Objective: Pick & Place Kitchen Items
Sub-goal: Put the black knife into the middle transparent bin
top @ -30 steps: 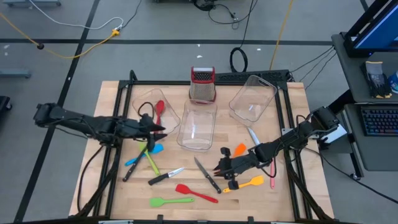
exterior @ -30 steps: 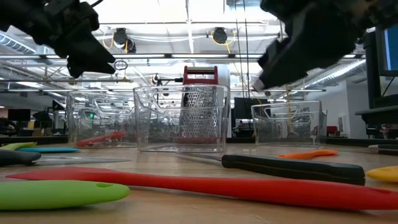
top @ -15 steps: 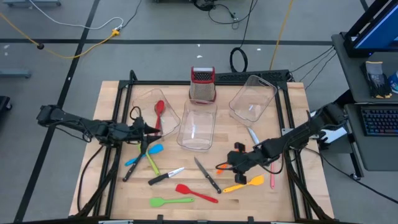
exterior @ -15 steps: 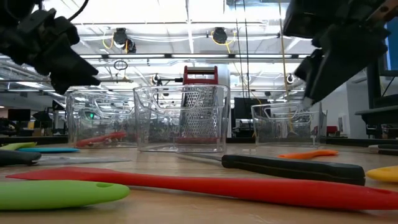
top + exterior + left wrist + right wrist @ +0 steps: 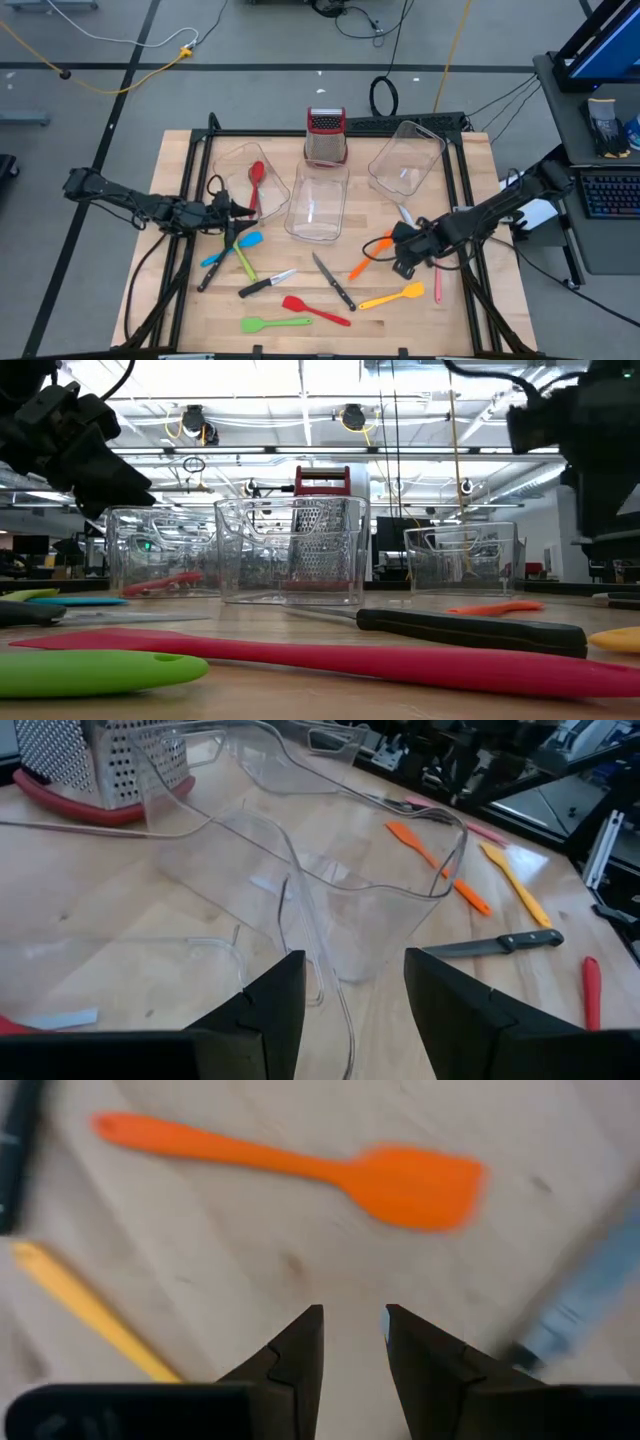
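A wooden table (image 5: 200,300) holds three clear tubs. Only a red spoon (image 5: 256,178) lies in the left tub (image 5: 232,160); other utensils remain scattered, so most work remains. Left claw (image 5: 243,208) and right claw (image 5: 392,240) hover apart, empty.

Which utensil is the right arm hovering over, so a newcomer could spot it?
Start at the right-hand clear tub and come toward the table's front. Beside the right gripper lies the orange spatula, slanted. The yellow one nearby lies nearer the front edge.
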Robot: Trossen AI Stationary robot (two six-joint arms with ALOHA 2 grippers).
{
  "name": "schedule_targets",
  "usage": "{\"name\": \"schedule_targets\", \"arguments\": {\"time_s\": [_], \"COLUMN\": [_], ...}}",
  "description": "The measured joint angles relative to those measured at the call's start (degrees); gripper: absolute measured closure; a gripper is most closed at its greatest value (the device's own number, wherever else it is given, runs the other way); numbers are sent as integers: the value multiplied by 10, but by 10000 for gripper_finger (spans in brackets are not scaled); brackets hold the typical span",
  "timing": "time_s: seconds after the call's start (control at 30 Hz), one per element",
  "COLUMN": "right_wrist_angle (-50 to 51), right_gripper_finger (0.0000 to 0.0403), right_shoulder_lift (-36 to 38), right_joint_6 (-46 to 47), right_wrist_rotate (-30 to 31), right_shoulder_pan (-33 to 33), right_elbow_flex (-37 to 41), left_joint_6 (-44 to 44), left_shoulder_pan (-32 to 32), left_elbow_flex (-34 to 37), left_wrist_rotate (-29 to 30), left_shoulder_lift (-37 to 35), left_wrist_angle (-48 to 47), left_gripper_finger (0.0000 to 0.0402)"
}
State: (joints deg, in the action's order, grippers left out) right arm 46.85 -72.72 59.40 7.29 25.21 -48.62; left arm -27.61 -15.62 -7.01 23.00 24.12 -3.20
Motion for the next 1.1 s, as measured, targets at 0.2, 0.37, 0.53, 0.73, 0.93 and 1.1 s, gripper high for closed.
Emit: {"name": "schedule_targets", "arguments": {"time_s": [0.2,0.37,0.53,0.73,0.93,1.1], "right_wrist_angle": [57,59,78,122,110,111], "right_gripper_finger": [286,251,212,191,196,195], "right_shoulder_lift": [3,2,2,3,2,2], "right_joint_6": [31,30,30,48,63,89], "right_wrist_rotate": [0,1,1,5,2,2], "right_shoulder_pan": [0,0,0,0,0,-2], "right_elbow_flex": [0,0,0,7,47,69], "left_joint_6": [3,4,6,9,9,9], "left_shoulder_pan": [0,0,0,0,0,0], "left_elbow_flex": [0,0,0,0,0,0], "left_wrist_rotate": [0,0,-1,-2,-3,-5], "left_shoulder_lift": [0,0,0,0,0,0], "left_wrist_angle": [0,0,0,0,3,5], "left_gripper_finger": [229,229,229,229,229,229]}}
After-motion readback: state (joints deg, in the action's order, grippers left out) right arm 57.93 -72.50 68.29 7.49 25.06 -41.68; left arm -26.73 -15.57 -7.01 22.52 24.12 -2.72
